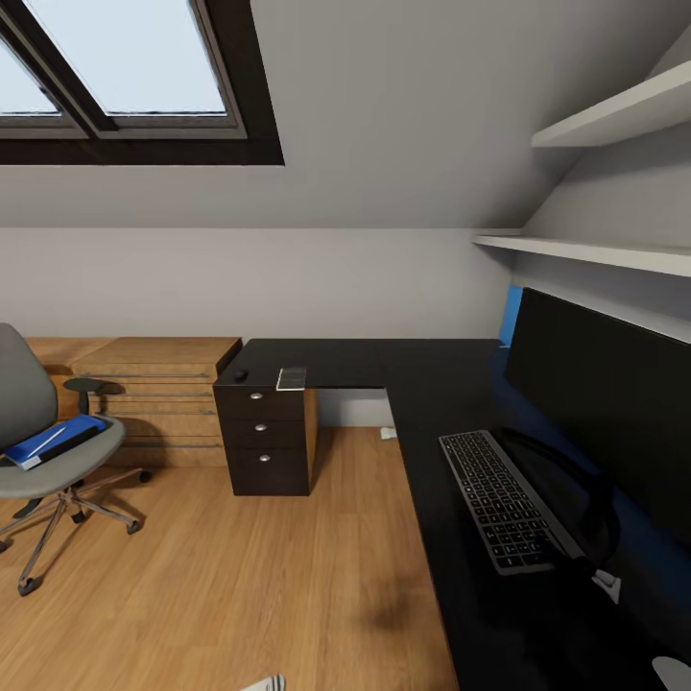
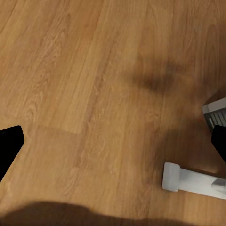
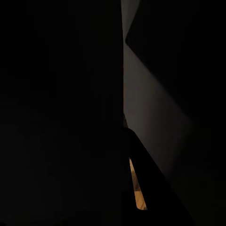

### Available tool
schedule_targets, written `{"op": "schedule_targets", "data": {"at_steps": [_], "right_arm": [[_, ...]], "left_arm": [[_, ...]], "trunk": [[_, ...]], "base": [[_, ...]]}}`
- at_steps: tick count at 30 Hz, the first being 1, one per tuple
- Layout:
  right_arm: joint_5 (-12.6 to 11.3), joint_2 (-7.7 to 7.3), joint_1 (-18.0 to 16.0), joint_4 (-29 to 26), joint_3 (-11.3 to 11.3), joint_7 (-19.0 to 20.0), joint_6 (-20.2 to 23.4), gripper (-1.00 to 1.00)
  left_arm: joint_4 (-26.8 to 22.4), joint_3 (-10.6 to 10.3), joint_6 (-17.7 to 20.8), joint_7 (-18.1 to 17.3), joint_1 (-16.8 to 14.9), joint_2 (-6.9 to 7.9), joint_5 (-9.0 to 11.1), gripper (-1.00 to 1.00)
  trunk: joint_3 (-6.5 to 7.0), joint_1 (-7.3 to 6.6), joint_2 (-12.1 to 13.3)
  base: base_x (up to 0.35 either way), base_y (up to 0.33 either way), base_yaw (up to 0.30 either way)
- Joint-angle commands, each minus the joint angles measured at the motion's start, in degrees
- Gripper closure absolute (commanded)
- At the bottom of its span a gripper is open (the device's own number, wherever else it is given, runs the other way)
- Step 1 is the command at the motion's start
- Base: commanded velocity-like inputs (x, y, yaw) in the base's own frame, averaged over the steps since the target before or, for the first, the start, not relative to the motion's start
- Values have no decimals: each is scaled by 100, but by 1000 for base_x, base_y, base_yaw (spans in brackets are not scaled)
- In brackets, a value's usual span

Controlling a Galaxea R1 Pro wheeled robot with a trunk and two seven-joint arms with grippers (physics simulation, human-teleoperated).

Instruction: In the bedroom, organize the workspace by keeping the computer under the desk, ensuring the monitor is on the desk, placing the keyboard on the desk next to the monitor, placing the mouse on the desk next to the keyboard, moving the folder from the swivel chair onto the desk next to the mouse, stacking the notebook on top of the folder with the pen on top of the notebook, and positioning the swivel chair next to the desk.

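The black L-shaped tabletop (image 1: pixel 403 374) ran along the wall and down the right side. The wide black monitor (image 1: pixel 605 403) stood on it at the right, with the slim dark-keyed keyboard (image 1: pixel 504 499) lying right in front of its foot. Way over at the far corner sat the small dark mouse (image 1: pixel 240 375) and, near it, the grey notebook (image 1: pixel 291 379). The grey swivel chair (image 1: pixel 38 432) was well apart on the wood floor, blue folder (image 1: pixel 56 440) flat on its seat.

Left end effector (image 2: pixel 113 141), flat black fingertips (image 2: pixel 9 143), squared corners
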Motion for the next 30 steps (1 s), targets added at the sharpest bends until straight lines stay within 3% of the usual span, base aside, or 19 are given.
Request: {"op": "schedule_targets", "data": {"at_steps": [1,22,30], "right_arm": [[106,1,-2,14,-8,-528,5,100],[114,1,-2,14,0,-535,-2,100],[114,1,-2,14,1,-535,-2,100]], "left_arm": [[0,-37,-33,43,-5,6,60,-100],[-8,-32,-32,43,-5,6,70,-100],[-9,-18,-24,44,-5,6,77,-100]], "trunk": [[-7,0,-3],[-7,0,-3],[-61,66,-123]], "base": [[0,0,0],[0,0,0],[0,0,0]]}}
